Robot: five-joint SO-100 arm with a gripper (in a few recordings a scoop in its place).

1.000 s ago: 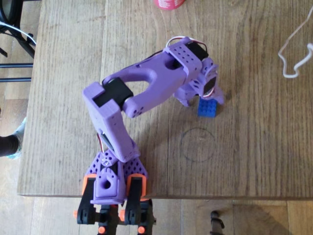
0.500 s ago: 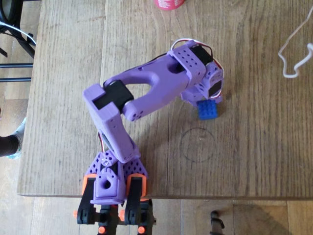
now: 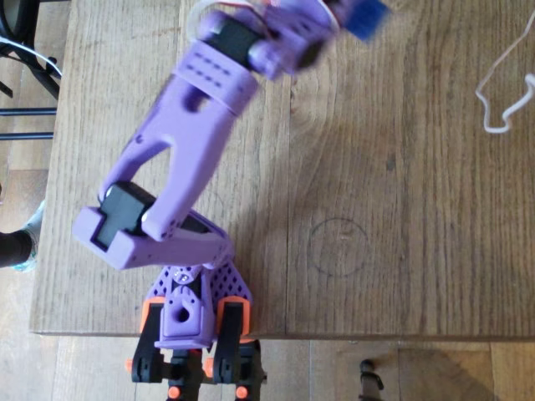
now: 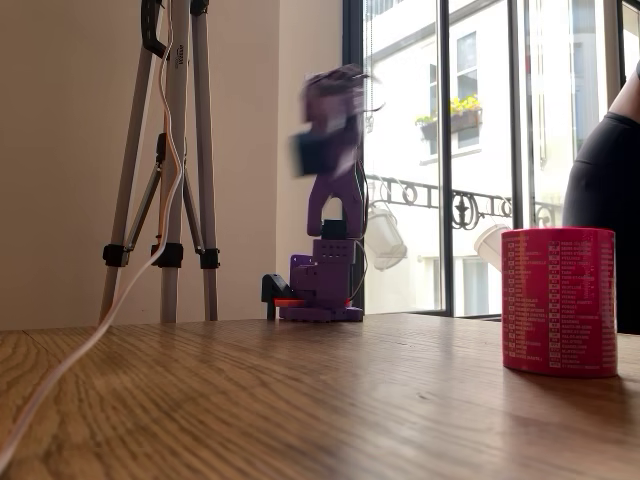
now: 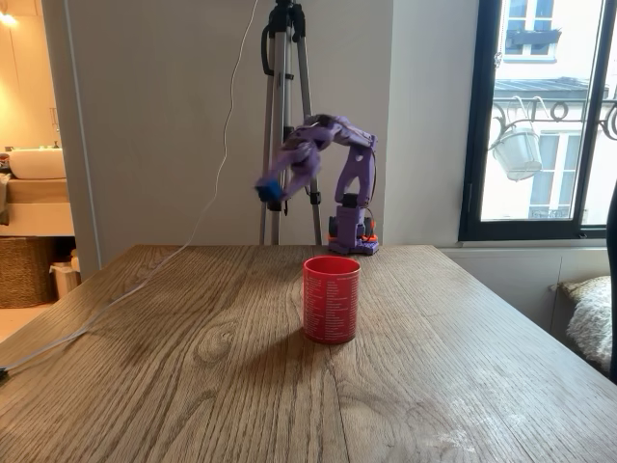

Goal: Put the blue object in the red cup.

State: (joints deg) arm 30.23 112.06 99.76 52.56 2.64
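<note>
The end effector holds the blue object raised above the surface, at about 10 o'clock from the red cup. The carry step is in hand. Next it must come above the cup, then release.

Wooden table, plank grain running lengthwise; a faint pencilled circle lies on its surface toward the near edge in the overhead view. A white cable loops at the right edge of the table in that view and, in a fixed view, trails along the left edge of the table. A tripod stands behind the far edge of the table. Window at right, with a hanging planter outside.
</note>
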